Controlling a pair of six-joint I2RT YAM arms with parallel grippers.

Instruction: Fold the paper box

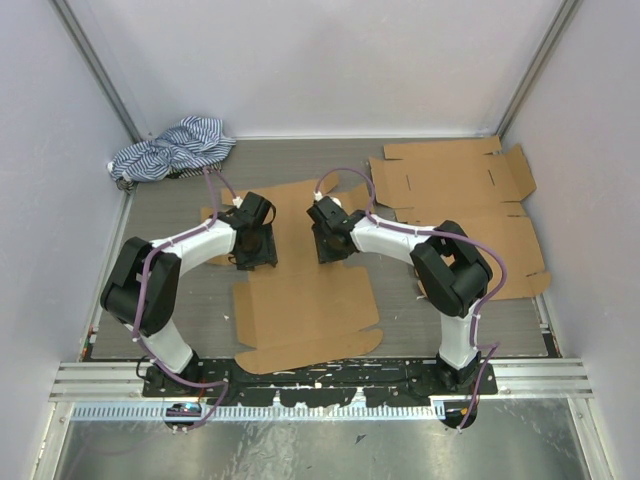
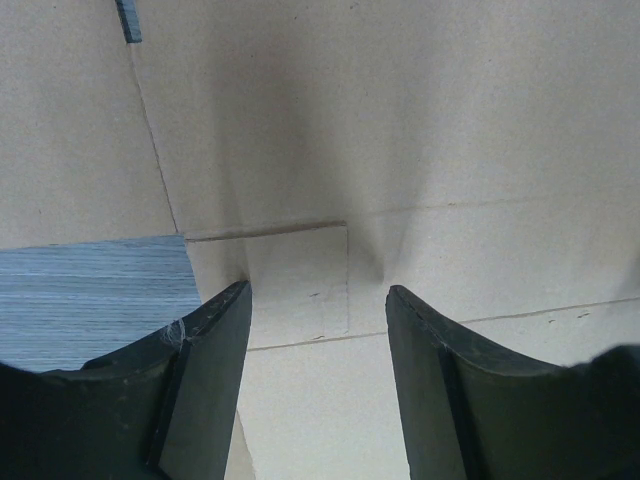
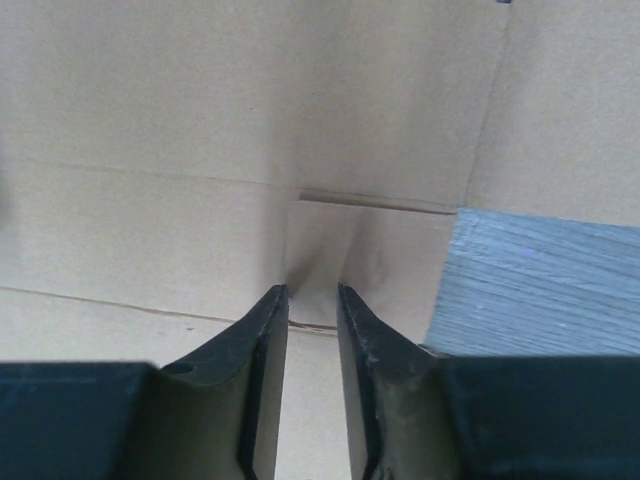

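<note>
The paper box [image 1: 300, 300] is a flat brown cardboard blank lying unfolded on the grey table between the two arms. My left gripper [image 1: 256, 256] points down onto its far left part. In the left wrist view the left gripper [image 2: 318, 290] is part open, its fingertips at the cardboard [image 2: 420, 120] beside a flap slit and a crease. My right gripper [image 1: 328, 250] points down onto the far right part. In the right wrist view the right gripper [image 3: 312, 290] stands narrowly open, tips on a dented patch of cardboard [image 3: 150, 100] with nothing clamped between them.
A stack of other flat cardboard blanks [image 1: 460, 190] lies at the back right. A striped blue-white cloth [image 1: 170, 148] is bunched in the back left corner. Grey table [image 2: 90, 300] shows beside the blank's edge. White walls close in three sides.
</note>
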